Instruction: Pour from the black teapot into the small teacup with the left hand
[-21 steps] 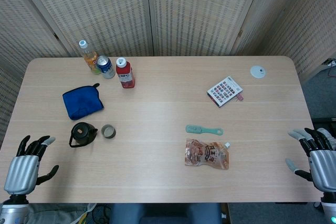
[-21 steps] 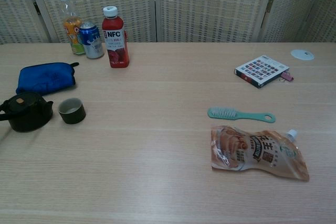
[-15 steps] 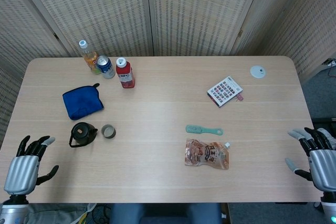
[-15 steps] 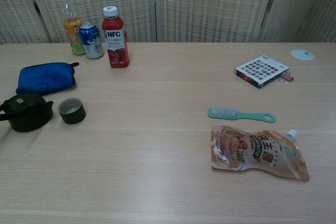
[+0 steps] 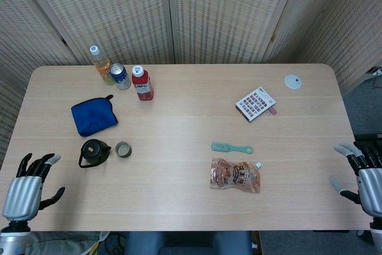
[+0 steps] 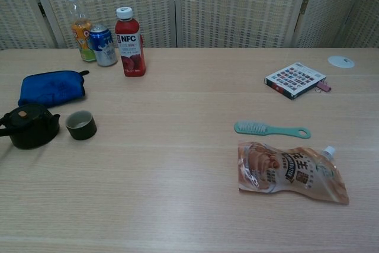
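The black teapot (image 5: 94,152) (image 6: 28,125) stands upright on the left part of the table, its lid on. The small dark teacup (image 5: 123,149) (image 6: 80,125) sits just right of it, apart from it. My left hand (image 5: 26,187) hovers at the table's near left corner, fingers spread, holding nothing, well short of the teapot. My right hand (image 5: 365,174) is at the near right edge, also spread and empty. Neither hand shows in the chest view.
A blue pouch (image 5: 93,116) lies behind the teapot. An orange bottle (image 5: 101,64), a can (image 5: 121,76) and a red bottle (image 5: 142,83) stand at the back left. A teal brush (image 5: 231,147), a food pouch (image 5: 235,175), a patterned box (image 5: 256,103) and a white disc (image 5: 292,81) lie to the right.
Both hands have stayed almost where they were. Nothing on the table has moved.
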Motion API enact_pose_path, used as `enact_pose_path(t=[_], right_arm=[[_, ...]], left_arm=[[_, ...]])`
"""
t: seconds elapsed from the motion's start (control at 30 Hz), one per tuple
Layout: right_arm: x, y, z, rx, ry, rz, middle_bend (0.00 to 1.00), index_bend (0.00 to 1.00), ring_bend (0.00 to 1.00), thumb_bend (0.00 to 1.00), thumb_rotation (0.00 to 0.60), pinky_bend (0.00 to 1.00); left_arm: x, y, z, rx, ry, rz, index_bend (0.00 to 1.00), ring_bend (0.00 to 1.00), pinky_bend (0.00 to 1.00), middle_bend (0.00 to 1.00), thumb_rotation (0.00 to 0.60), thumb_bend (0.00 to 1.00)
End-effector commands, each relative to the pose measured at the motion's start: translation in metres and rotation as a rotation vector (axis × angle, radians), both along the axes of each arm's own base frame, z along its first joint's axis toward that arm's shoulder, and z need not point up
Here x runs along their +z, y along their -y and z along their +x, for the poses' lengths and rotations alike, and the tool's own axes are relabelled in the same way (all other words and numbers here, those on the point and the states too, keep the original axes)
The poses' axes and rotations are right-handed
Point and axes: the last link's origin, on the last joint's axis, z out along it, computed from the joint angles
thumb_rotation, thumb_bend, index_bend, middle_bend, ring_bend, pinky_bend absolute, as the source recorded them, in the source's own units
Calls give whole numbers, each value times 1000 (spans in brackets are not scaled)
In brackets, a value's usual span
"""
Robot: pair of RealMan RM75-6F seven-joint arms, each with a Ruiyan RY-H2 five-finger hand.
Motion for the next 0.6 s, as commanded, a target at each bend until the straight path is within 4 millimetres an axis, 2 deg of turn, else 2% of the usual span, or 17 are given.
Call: enact_pose_path(t=[0.03, 0.3, 0.6], right_arm=[[1, 1, 1, 1, -1, -4, 220, 238, 130, 204, 600, 156], [1, 2, 0, -5, -2, -1, 220, 238, 130, 204, 600, 156], [5, 3, -1, -7, -6, -15, 220, 238, 130, 205, 600, 156]], left_arm=[[-1, -1, 0, -2, -3, -7, 198, 203, 10, 165, 600, 252], [-6, -10, 1, -28, 1, -43, 198, 203, 10, 165, 600, 252], [-21, -31, 10, -122, -8, -122, 193, 201, 10, 165, 600, 242]])
